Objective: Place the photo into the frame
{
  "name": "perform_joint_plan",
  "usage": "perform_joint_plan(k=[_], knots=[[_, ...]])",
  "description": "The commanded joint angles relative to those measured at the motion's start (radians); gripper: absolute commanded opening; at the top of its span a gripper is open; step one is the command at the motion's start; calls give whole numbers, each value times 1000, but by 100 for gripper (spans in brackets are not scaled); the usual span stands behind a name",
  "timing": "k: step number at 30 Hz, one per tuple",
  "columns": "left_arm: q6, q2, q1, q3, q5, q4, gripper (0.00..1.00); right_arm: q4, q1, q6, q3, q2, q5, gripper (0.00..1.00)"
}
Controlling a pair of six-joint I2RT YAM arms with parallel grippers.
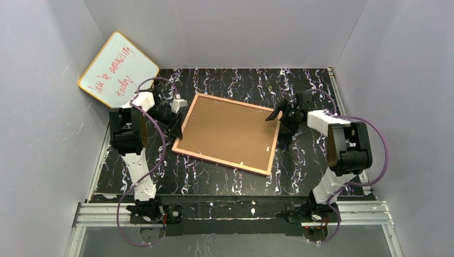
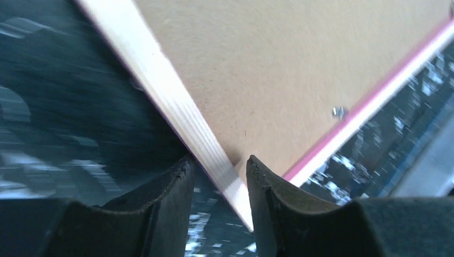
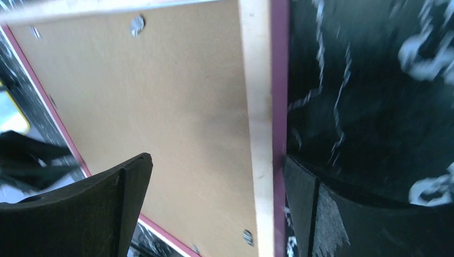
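Note:
The frame (image 1: 219, 162) lies face down on the black marbled table, with its light wood rear and pink rim showing. The brown backing board (image 1: 227, 131) fills it. The photo is hidden. My left gripper (image 1: 178, 122) is at the frame's left edge. In the left wrist view (image 2: 219, 166) its jaws are narrowly apart, with the wood rail (image 2: 160, 80) near a corner held between them. My right gripper (image 1: 278, 113) is at the frame's far right corner. In the right wrist view (image 3: 217, 160) it is wide open. One finger is over the board and the other is against the pink outer edge (image 3: 279, 107).
A yellow-edged whiteboard (image 1: 118, 69) with red writing leans in the back left corner. Grey walls close in the table on three sides. Small metal tabs (image 3: 138, 22) sit along the frame's rear edge.

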Motion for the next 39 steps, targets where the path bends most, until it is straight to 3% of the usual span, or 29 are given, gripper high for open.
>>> perform_joint_plan(k=[1,3,9,14,17,21,28,32,39], knots=[[184,-21,-40,-188,110,-263,41,6,-23,-40,146,78,-82,99],[245,-49,-88,-251,142,-320,43,-37,-32,-66,198,116,-67,99],[335,-111,-79,-279,197,-431,47,-167,-58,-112,342,129,96,97],[22,-171,33,-224,137,-182,45,-144,-43,-89,365,-8,170,89],[-149,-186,44,-245,117,-48,45,-99,40,-54,357,-55,147,88],[-285,-172,36,-307,132,75,43,-10,249,3,337,-22,85,87],[-328,-132,21,-320,192,101,31,166,507,79,379,186,-17,77],[-332,-101,17,-323,168,120,23,213,595,105,461,302,-47,72],[-353,-72,15,-328,142,150,17,214,665,117,603,474,-58,68]])
